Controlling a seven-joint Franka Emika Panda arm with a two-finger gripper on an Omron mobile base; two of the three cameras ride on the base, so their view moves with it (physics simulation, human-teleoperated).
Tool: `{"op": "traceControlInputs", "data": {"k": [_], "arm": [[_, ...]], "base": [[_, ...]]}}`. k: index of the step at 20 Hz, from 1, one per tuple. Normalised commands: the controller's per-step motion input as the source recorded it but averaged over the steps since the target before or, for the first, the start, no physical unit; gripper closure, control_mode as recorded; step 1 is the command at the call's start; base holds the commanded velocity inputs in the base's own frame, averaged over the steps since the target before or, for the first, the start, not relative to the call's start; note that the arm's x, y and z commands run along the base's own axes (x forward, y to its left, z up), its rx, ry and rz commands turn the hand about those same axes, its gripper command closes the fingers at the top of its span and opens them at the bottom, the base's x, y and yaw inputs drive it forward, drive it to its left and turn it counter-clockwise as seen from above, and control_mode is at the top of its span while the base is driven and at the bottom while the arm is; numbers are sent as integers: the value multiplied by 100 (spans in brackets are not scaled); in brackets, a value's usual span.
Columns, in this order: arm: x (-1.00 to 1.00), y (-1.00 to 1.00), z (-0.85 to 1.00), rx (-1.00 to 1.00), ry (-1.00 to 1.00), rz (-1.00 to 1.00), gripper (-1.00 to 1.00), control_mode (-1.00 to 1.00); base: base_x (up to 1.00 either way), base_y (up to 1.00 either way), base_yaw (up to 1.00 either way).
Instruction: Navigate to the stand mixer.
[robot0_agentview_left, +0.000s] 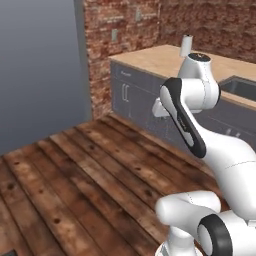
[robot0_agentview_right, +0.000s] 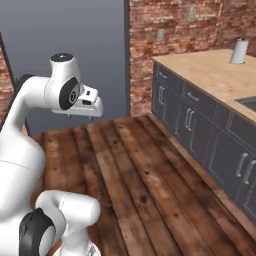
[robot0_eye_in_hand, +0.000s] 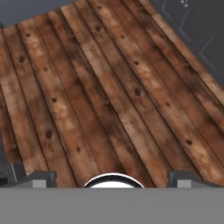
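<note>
Dark wooden plank floor (robot0_agentview_left: 90, 175), knotted and worn, across the lower part of both base views and most of the hand view.

Red brick wall (robot0_agentview_left: 105, 55), upper centre of the left base view; two small grey wall plates on it, too small to read. Plain grey wall (robot0_agentview_left: 37, 70) at upper left.

Pale wooden worktop (robot0_agentview_right: 215, 75), upper right of the right base view, cut off by the frame edge. Dark grey cabinets (robot0_agentview_right: 200, 125) with bar handles run below it.

White paper roll (robot0_agentview_right: 239, 51), upright near the back of the worktop; in the left base view its foot is hidden behind the arm.

Sink (robot0_agentview_left: 240, 87), dark, at the right edge of the left base view, partly cut off and partly hidden by the arm.

Arm (robot0_agentview_left: 200, 130), white with dark joints, folded high in the foreground.

Hand (robot0_eye_in_hand: 111, 177): two grey fingertips at the bottom of the hand view, set well apart, nothing between them; pointed down at the floor.

Stand mixer: cannot be placed from these views.

No legible writing or brand marks.
</note>
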Motion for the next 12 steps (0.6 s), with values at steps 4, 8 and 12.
{"op": "traceControlInputs", "data": {"k": [4, 8, 12], "arm": [[0, 0, 0, 0, 0, 0, -100, 100], [0, 0, 0, 0, 0, 0, -100, 100], [0, 0, 0, 0, 0, 0, -100, 100]], "base": [[77, 0, -18], [68, -2, -38], [3, -7, -90]]}}
